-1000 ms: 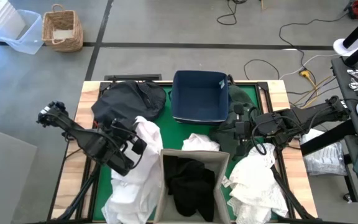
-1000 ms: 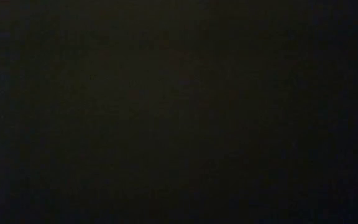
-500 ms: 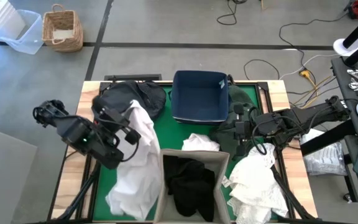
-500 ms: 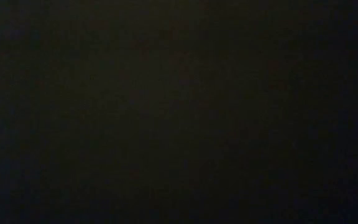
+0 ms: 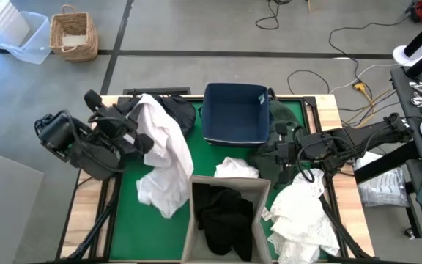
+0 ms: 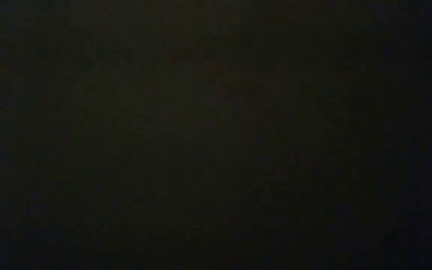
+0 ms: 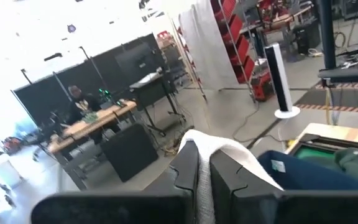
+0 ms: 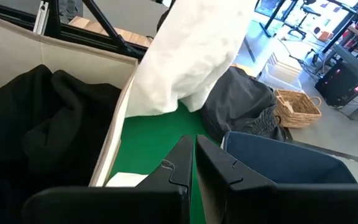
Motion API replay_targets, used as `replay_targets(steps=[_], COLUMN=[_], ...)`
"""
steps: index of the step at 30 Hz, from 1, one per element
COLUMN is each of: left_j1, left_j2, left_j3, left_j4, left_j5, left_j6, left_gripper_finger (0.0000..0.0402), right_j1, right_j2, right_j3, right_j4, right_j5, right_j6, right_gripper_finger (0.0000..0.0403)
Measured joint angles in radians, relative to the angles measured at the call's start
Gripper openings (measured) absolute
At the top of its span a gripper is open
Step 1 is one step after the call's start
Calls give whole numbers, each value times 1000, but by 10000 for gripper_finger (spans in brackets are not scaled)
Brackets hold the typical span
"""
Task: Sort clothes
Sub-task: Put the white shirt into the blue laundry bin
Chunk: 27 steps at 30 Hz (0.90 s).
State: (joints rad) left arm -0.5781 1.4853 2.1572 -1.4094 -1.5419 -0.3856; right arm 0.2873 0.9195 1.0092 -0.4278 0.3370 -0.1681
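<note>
Low view wholly dark, beige bin cut off — bottom edge, high view

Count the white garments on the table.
3: one white garment hanging from the left gripper, one small white piece between the two bins, one white heap by the right arm. More may be hidden.

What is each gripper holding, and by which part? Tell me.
The left gripper is shut on the white shirt, pinching its top edge so it hangs. The right gripper is shut on nothing, near the blue bin.
</note>
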Motion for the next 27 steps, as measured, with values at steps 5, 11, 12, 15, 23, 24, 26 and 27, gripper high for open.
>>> replay_targets(steps=[5,11,12,15,23,24,26,27], left_j1=[-1,-1,-1,-1,0,0,-1,-1], left_j2=[56,95,95,99,120,117,113,112], left_j3=[118,175,170,180,198,199,198,199], left_j4=[191,472,530,689,1052,1096,1165,1189], left_j5=[-21,-34,-32,-28,36,51,74,85], left_j6=[300,666,730,897,1227,1262,1328,1354], left_gripper_finger=[0,0,0,0,0,0,0,0], right_j1=[0,0,0,0,0,0,0,0], right_j2=[0,0,0,1,1,1,1,1], right_j3=[0,0,0,0,0,0,0,0], right_j4=[10,18,18,22,48,51,51,51], right_j5=[0,0,0,0,0,0,0,0], right_j6=[-7,-8,-8,-10,-17,-19,-26,-26], right_gripper_finger=[13,13,13,13,13,13,13,13])
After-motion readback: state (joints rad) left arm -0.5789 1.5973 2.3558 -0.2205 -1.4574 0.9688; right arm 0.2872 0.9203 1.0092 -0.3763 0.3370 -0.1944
